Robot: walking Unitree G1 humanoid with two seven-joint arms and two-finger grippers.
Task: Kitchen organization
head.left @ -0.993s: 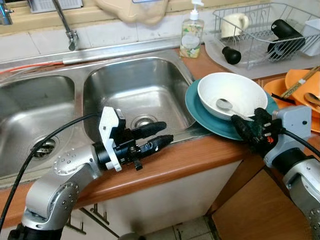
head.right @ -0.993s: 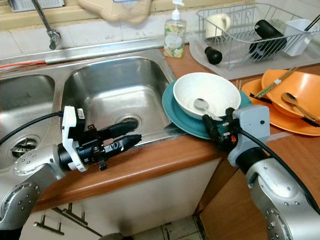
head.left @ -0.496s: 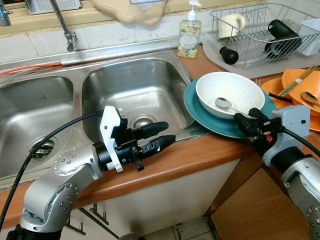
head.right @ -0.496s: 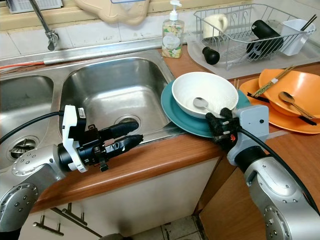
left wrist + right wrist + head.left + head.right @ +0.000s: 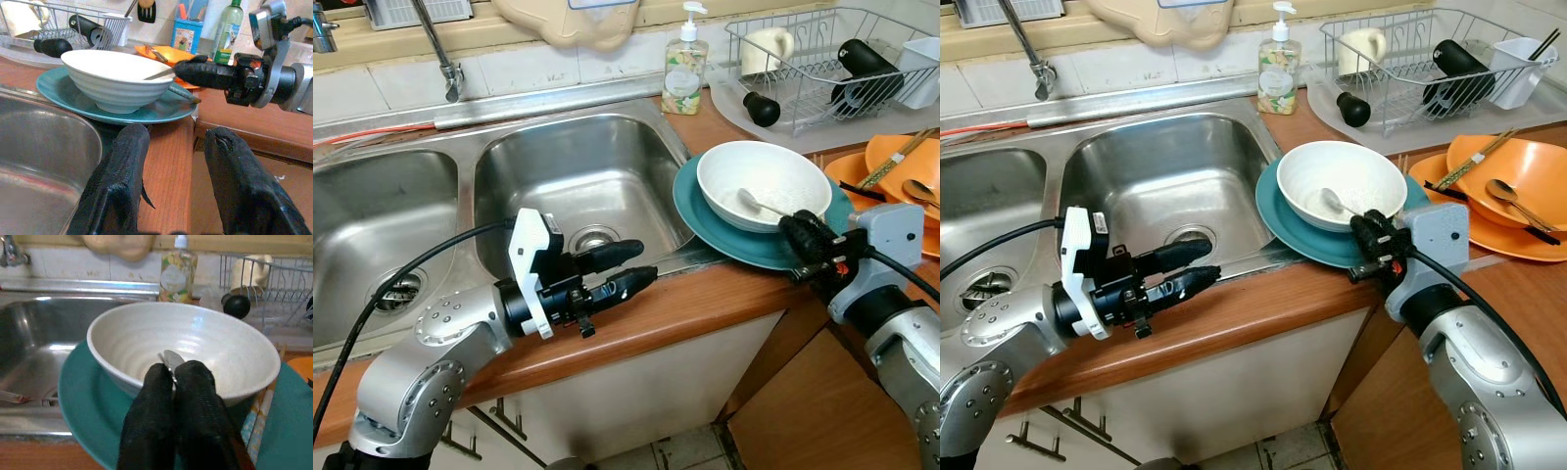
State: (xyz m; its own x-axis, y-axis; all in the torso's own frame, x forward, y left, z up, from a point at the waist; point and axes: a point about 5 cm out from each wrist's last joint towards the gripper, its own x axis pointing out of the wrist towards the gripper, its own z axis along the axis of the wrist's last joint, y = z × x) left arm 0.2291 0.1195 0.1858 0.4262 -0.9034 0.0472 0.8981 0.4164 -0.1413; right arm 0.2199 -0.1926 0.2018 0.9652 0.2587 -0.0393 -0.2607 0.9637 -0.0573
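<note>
A white bowl [image 5: 773, 176] sits on a teal plate [image 5: 705, 223] on the wooden counter, right of the sink. A metal spoon [image 5: 751, 200] lies in the bowl with its handle over the near rim. My right gripper [image 5: 796, 233] is at that rim, shut on the spoon handle; the right wrist view has the spoon [image 5: 170, 360] pinched between the two black fingers [image 5: 195, 396]. My left gripper [image 5: 633, 266] hovers open above the counter's front edge by the right sink basin, nothing between its fingers [image 5: 122, 171].
A double steel sink [image 5: 578, 176] lies to the left with a tap [image 5: 445, 59] behind it. A soap bottle [image 5: 685, 64] and a dish rack [image 5: 822, 59] stand at the back. Orange plates [image 5: 901, 157] with chopsticks and a spoon lie at the far right.
My right gripper has turned a little at the bowl's near rim, and the spoon has tipped slightly with it. The left arm has stayed put.
</note>
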